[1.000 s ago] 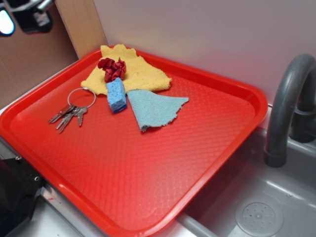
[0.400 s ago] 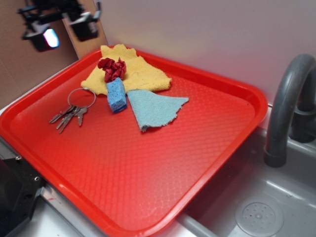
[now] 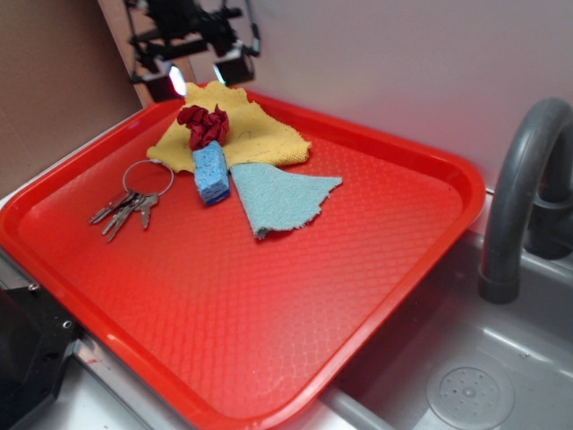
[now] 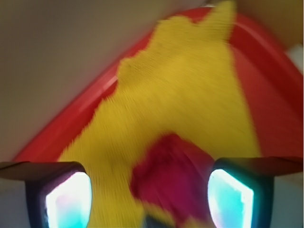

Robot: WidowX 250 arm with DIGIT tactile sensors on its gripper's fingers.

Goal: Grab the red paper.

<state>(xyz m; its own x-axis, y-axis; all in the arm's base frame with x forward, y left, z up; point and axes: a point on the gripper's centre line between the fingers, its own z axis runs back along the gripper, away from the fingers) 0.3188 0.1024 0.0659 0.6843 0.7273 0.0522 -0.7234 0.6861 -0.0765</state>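
Likely light, soft and springy, the crumpled red paper [image 3: 203, 124] on the yellow cloth [image 3: 260, 134] suits a pinch across its middle; the hand [image 3: 200, 73] hangs wide open above.

The red paper [image 3: 203, 124] looks crinkled and faintly shiny, lying on a nubbly matt yellow cloth [image 3: 255, 134]. The red tray [image 3: 269, 296] is glossy plastic with a fine diamond texture. The blue sponge [image 3: 211, 173] is porous, the keys [image 3: 125, 208] bright metal, the faucet [image 3: 517, 197] smooth grey plastic
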